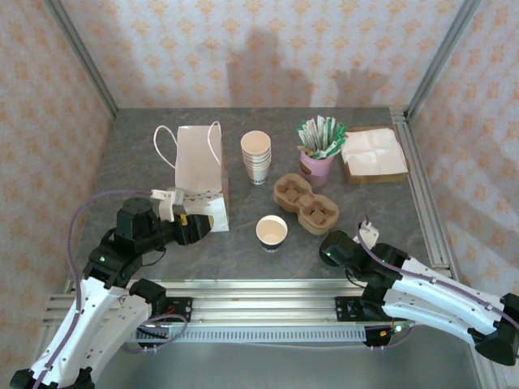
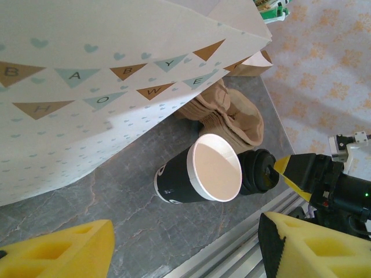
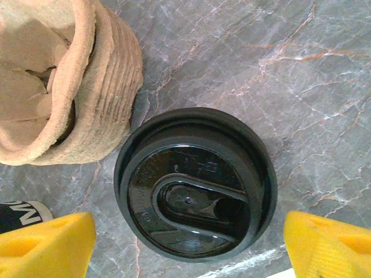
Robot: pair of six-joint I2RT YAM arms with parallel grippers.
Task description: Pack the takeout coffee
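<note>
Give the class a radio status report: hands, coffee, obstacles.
Left hand open, near bag. Right hand open, straddling loose lid on table. Cup upright, lidless, outside bag. Cardboard tray close beside lid.

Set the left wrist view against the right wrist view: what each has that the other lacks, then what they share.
Left wrist, not right: the bunting-printed paper bag and the lidless mouth of the cup. Right wrist, not left: a close-up of the top of the black lid, flat on the table beside the carrier. Shared: the lid itself, that cardboard carrier and the grey table.
</note>
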